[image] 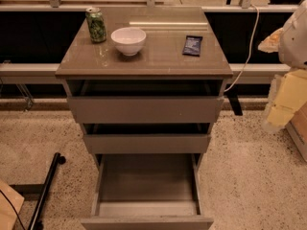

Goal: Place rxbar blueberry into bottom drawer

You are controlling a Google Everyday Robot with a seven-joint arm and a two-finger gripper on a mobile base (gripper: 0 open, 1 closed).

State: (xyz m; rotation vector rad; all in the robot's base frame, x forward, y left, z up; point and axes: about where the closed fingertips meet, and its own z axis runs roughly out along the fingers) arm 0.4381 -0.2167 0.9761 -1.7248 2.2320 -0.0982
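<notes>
Gripper point(289, 38) at the right edge of the view, white and rounded, partly cut off, hanging off the right side of the cabinet and about level with its top point(158, 61). Wide open.

Nearest to it on the top, the snack bar point(192, 45): dark navy wrapper, lying flat near the right edge, roughly midway between front and back, well apart from the gripper. Further left, past the centre, a white bowl point(128, 40), upright. Just beside the bowl, toward the back left corner, a green can point(96, 25), upright and not touching it.

Below the top, three grey-brown drawers. Top drawer point(144, 110) and middle drawer point(146, 143) each pulled out a little, dark gaps above their fronts. Bottom drawer point(146, 181) pulled out far, bare grey inside, front reaching the lower edge of the view.

Around the cabinet, speckled floor point(249, 166). White cable point(250, 42) hanging beyond the back right corner. Black pole point(45, 190) slanting across the floor at lower left. Pale yellow padding point(288, 99) below the gripper at far right.
</notes>
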